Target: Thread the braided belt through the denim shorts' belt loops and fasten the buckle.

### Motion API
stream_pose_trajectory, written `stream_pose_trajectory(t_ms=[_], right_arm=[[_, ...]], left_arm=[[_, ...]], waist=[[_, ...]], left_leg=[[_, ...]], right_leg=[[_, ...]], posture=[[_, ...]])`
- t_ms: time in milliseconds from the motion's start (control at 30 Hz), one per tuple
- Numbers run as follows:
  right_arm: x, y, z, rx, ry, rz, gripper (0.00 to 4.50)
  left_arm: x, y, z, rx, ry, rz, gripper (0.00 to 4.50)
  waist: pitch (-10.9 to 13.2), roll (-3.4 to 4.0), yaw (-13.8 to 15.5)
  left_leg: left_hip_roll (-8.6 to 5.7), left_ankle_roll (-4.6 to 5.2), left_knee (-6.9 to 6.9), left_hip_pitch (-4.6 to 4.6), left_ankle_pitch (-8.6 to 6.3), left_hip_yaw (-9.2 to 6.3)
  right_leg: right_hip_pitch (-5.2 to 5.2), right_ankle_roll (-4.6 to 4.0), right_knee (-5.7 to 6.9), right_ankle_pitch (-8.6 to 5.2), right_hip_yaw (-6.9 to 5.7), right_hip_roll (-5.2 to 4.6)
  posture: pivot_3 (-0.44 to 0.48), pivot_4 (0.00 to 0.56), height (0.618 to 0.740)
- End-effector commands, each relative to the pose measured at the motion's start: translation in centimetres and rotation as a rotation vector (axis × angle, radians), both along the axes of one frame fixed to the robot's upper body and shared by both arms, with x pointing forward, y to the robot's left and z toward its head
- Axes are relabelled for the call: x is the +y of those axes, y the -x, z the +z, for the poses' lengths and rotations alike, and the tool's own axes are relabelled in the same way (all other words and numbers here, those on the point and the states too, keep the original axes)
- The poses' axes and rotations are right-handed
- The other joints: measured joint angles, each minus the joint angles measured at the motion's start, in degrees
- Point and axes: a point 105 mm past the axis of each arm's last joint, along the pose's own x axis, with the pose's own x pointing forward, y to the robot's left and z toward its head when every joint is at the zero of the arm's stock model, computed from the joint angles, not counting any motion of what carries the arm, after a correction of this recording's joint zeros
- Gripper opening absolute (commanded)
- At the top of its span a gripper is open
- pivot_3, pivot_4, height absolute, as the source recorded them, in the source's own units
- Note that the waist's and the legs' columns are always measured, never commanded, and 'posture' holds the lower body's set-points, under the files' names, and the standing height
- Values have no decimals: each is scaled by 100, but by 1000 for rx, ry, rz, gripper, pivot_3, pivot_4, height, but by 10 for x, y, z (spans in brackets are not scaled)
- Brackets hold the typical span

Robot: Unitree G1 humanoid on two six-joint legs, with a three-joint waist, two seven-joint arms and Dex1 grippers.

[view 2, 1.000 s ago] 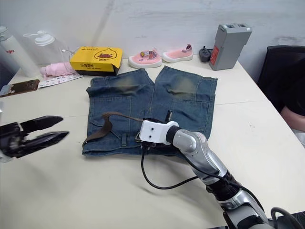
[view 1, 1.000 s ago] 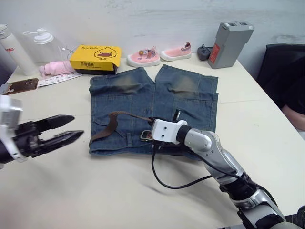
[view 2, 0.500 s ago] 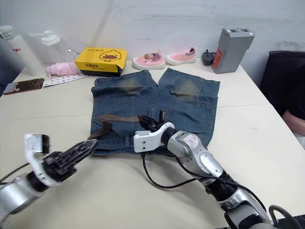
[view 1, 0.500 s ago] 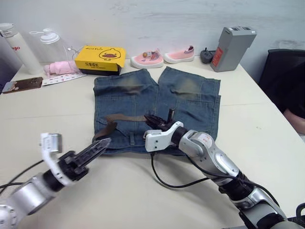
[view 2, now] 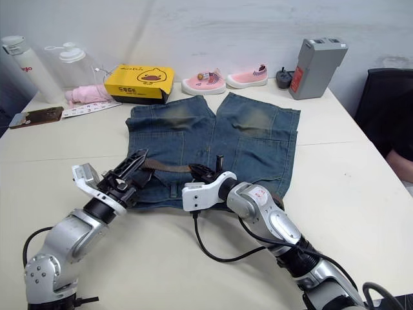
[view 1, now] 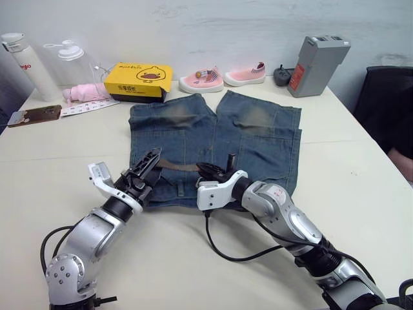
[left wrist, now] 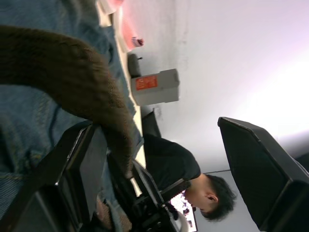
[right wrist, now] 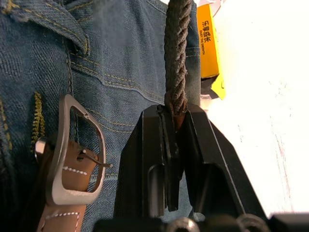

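Near the table's (view 1: 361, 194) middle, on the denim shorts' (view 1: 258, 139) waistband, the right gripper (right wrist: 175, 116) pinches the braided belt (view 1: 177, 166), the left gripper (view 1: 147, 169) spread around it further along, buckle (right wrist: 72, 150) unfastened, threading seemingly barely begun.

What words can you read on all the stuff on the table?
Yellow box: "乐享成长" on its side, as best it reads.
White bottle: red letters, cut off and too small to read for sure.
Grey box: a red label, print too small to read.
Yellow box lid: a duck picture with tiny dark writing, unreadable.
Denim shorts and braided belt: no words.
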Motion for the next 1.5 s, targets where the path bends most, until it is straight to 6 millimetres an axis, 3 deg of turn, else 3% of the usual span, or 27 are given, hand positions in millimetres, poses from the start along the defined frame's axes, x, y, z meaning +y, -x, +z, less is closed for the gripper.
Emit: stream_pose_trajectory(t_ms=[33, 67, 167, 233, 400, 467, 533, 567, 700, 733, 833, 933, 1067, 1300, 1500], right_arm=[[0, 4, 18, -50, -45, 10, 0], [0, 4, 18, -51, -46, 11, 0], [1, 5, 19, -52, -51, 16, 0], [2, 6, 19, -49, -54, 24, 0], [2, 7, 19, -42, -58, 25, 0], [1, 7, 19, -42, -59, 26, 0], [1, 7, 19, -38, -61, 28, 900], [1, 7, 19, -31, -65, 31, 1015], [-5, 5, 18, 63, -151, -12, 3199], [-8, 4, 18, 108, -187, -27, 3281], [-13, 12, 13, 262, -249, -4, 4465], [-16, 21, 11, 359, -278, 33, 4465], [-17, 27, 11, 442, -308, 63, 4465], [-20, 32, 13, 565, -362, 70, 4465], [-38, 29, 11, 628, -372, 17, 4465]], left_arm=[[-6, -5, -2, 50, 11, 2, 3959], [-5, -6, -3, 61, 7, 9, 3959], [-2, -8, -3, 67, 19, 26, 2652], [-1, -9, -1, 68, 41, 41, 2171], [-1, -11, -2, 74, 50, 49, 154], [2, -13, -1, 81, 80, 73, 67], [4, -15, 0, 79, 90, 82, 0], [5, -16, 2, 72, 94, 83, 0], [16, -16, 15, -4, 85, 107, 0], [25, -14, 19, -23, 79, 138, 0], [60, -7, 18, -33, 4, 231, 0], [77, 2, 9, -13, -73, 252, 0], [83, 10, -2, 18, -110, 244, 0], [68, 11, -12, 34, -79, 190, 0], [57, 12, -16, 40, -58, 152, 0]], waist=[[-1, -1, 6], [-1, -2, 12], [-2, -3, 11], [-2, -2, 11], [-3, -4, 11], [-2, -3, 12], [-4, -6, 16], [-4, -6, 14], [-4, -6, 22], [-3, -5, 17], [-3, -1, 5], [-8, 11, -3], [0, 23, 31], [3, 28, 157], [4, 29, 165]], left_leg=[[0, 0, 0, 0, 0, 0], [0, 0, 0, -1, 0, -1], [-2, 0, 0, -1, 0, -2], [-2, -1, 0, -1, 0, -1], [-1, -1, 0, -2, 0, 0], [-2, 0, 0, -2, 0, 0], [-2, 0, 0, -2, 0, -1], [-2, 0, 0, -3, 0, -1], [-2, 0, 0, -3, 0, -1], [-2, 0, 0, -4, 0, -2], [2, -2, -4, -5, -1, -8], [11, -4, -10, 1, -12, -3], [10, 6, -8, -2, -19, -5], [10, 13, -8, -8, -24, -7], [16, 11, -8, -9, -25, -3]], right_leg=[[0, 0, 0, 0, 0, 1], [0, 0, 0, 0, 0, 1], [0, 0, 1, 0, 0, 4], [-1, 0, 1, 0, 0, 4], [-1, 0, 0, 0, 1, 4], [-1, 0, 0, 0, 1, 4], [-1, 0, 0, 0, 0, 4], [0, 0, -1, 0, 0, 4], [-1, -1, -1, 0, 0, 4], [-1, -1, -2, 0, 0, 4], [-8, -2, 2, -1, 0, 11], [-12, -7, 0, -4, -1, 11], [-12, -9, -15, -6, -1, 9], [-8, -9, -48, -6, -2, 8], [-2, -8, -62, -5, -1, 2]], posture=[[0, 150, 624], [0, 150, 624], [0, 150, 624], [0, 150, 624], [0, 150, 624], [0, 150, 624], [0, 150, 624], [0, 150, 624], [0, 150, 624], [0, 150, 624], [0, 150, 624], [0, 150, 624], [0, 150, 624], [0, 150, 624], [0, 150, 624]])
